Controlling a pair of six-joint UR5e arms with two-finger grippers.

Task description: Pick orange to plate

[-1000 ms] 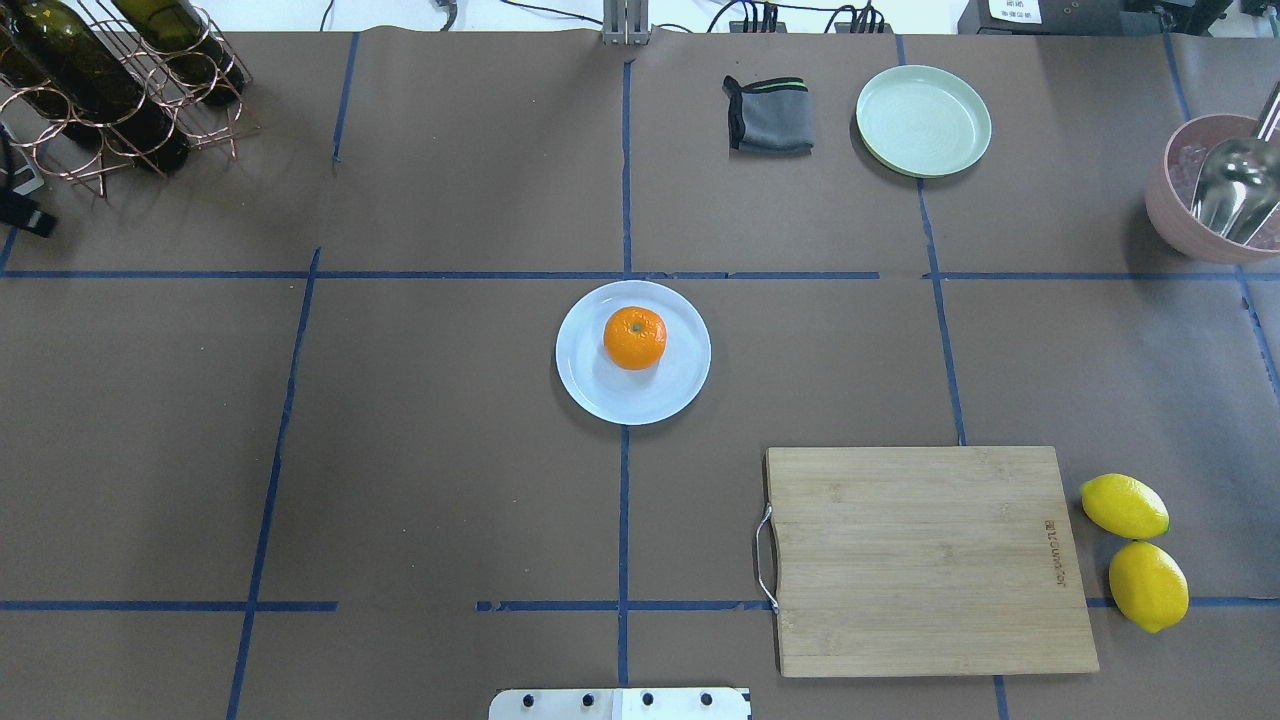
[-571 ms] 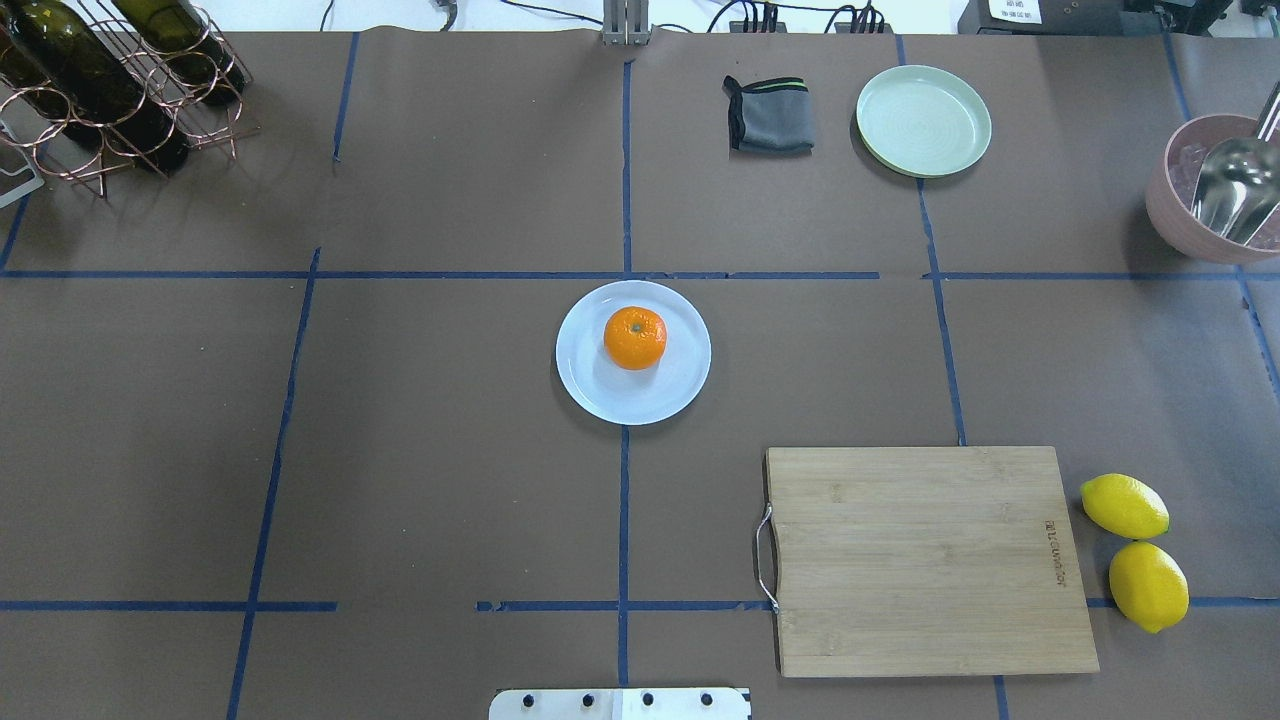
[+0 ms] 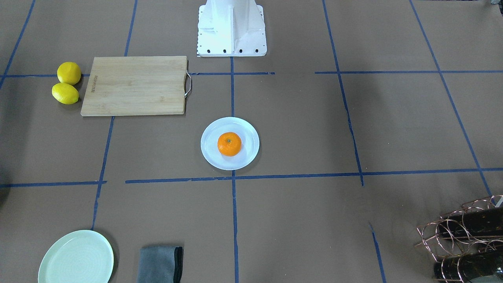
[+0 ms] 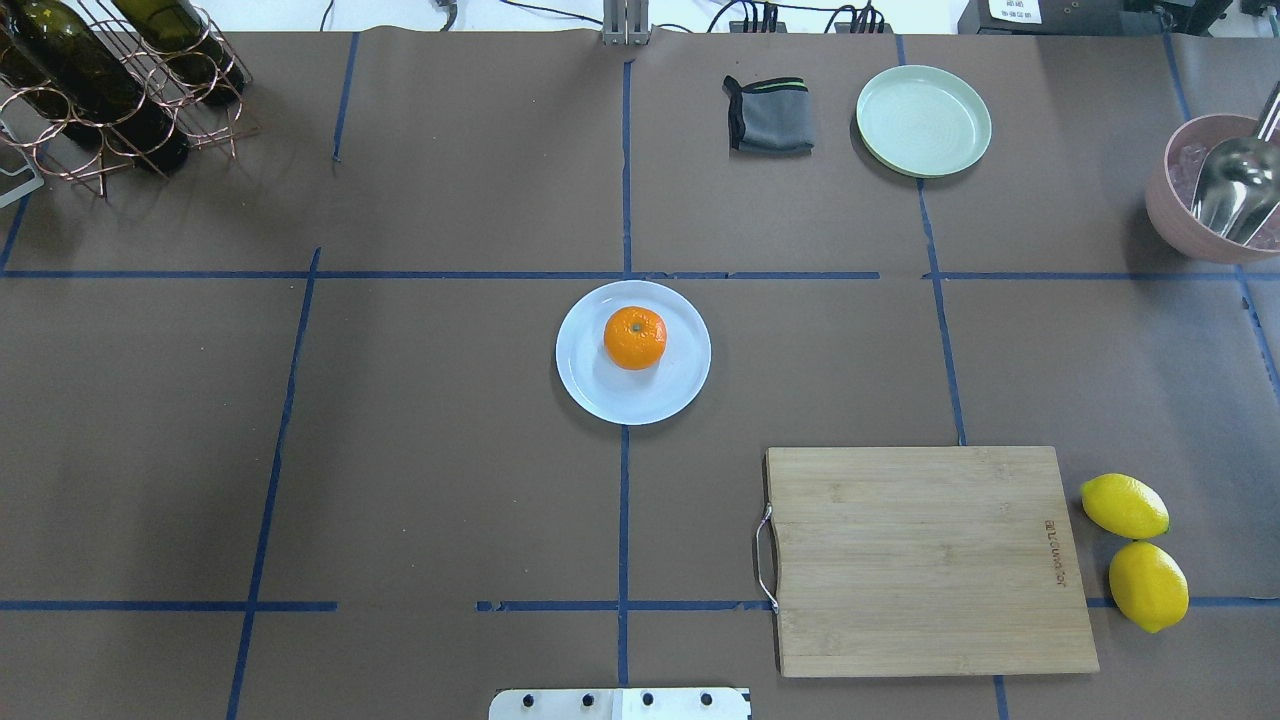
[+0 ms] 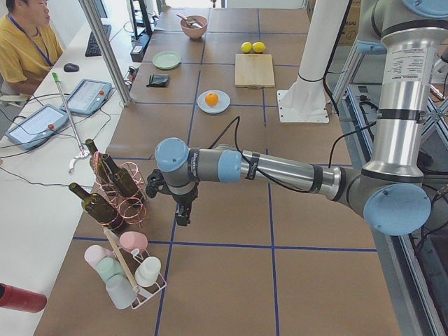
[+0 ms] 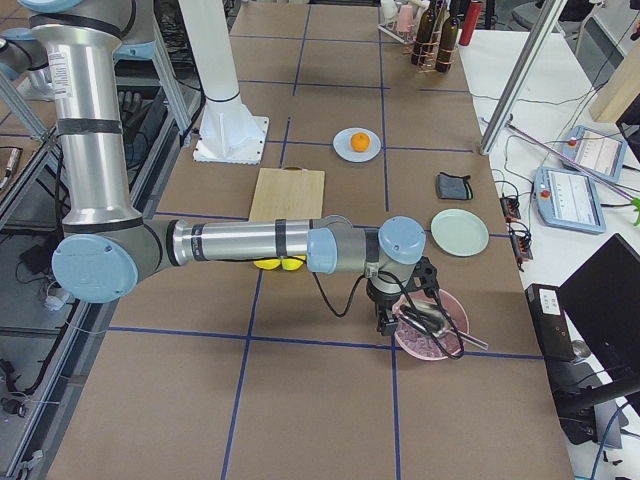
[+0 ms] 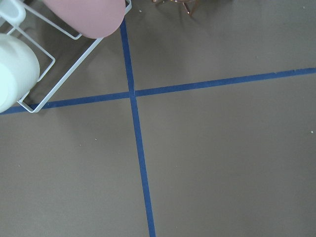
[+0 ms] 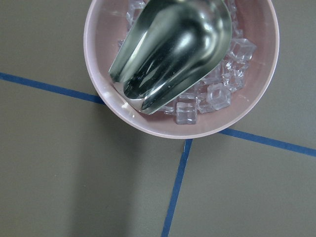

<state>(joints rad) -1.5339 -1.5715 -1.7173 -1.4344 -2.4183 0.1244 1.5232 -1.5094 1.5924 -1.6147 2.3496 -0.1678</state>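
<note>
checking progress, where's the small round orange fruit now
In the overhead view's centre, the orange sits on the round pale blue-white plate, beyond and left of the bamboo cutting board.

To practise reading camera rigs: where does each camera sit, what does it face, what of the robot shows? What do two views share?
Front-facing: across the table, down on orange and plate; base shows.
Overhead: above robot's side of table, looking down; base edge.
Exterior left: along table from left end; left arm, left gripper.
Exterior right: along table from right end; right arm, right gripper.
Left wrist: down on tape cross; no body.
Right wrist: down into ice bowl; no body.
First two share orange on plate.
</note>
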